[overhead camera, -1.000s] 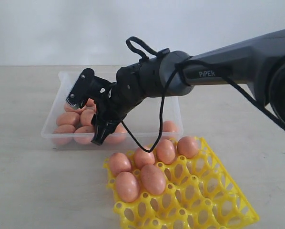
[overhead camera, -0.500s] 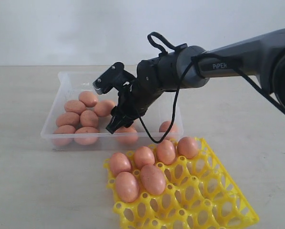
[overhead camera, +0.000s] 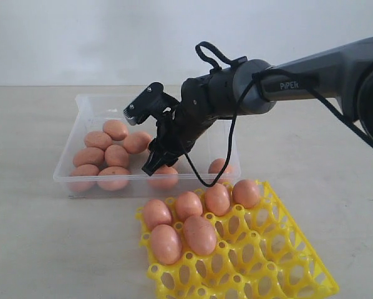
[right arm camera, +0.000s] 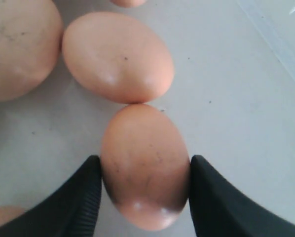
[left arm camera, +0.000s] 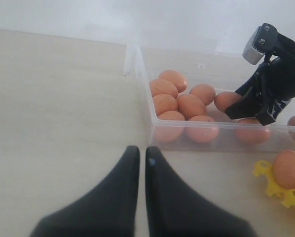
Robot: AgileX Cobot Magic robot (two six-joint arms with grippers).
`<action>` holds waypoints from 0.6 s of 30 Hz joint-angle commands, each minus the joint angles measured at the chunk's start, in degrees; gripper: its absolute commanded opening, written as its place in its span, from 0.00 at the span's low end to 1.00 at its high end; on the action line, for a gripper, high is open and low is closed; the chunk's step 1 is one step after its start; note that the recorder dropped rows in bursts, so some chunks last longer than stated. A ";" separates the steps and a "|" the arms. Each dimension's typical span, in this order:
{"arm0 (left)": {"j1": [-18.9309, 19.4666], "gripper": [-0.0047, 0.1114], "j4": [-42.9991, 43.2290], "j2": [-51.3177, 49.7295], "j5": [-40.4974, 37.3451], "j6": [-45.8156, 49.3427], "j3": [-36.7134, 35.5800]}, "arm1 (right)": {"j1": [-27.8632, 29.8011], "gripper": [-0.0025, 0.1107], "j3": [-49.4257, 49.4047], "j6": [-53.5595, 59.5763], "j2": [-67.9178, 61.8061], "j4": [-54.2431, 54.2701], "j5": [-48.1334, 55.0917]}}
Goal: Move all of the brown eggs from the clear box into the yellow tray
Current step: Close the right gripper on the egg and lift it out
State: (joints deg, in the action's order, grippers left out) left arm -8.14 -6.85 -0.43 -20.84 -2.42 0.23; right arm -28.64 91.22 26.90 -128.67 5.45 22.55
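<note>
The clear box (overhead camera: 80, 101) holds several brown eggs (overhead camera: 102, 156) heaped at its left end. My right gripper (overhead camera: 141, 141) reaches down into the box, and in the right wrist view its fingers (right arm camera: 86, 197) press both sides of one brown egg (right arm camera: 145, 163) lying on the box floor. That egg touches a second egg (right arm camera: 118, 57) at its far tip. The yellow tray (overhead camera: 271, 252) sits in front of the box with several eggs (overhead camera: 189, 204) in its cups. My left gripper (left arm camera: 142, 150) is shut and empty over bare table beside the box (left arm camera: 137, 74).
One egg (overhead camera: 219, 166) lies alone at the box's right end. The right arm (overhead camera: 311, 71) and its looping black cable (overhead camera: 205, 180) stretch over the box and tray. The table (overhead camera: 30, 237) is pale wood against a white wall.
The right gripper has moved a little to the right, staying low near the front of the box. Its jaws have narrowed onto one egg. The left gripper's earlier position is not shown.
</note>
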 commanded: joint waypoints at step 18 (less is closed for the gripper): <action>-0.13 0.08 0.24 -0.24 0.53 0.24 -0.23 | 0.10 0.02 -1.11 -10.32 5.37 5.17 -0.10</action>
State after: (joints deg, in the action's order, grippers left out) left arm -8.14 -6.85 -0.43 -20.84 -2.42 0.23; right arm -28.64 90.65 18.76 -124.89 9.78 23.05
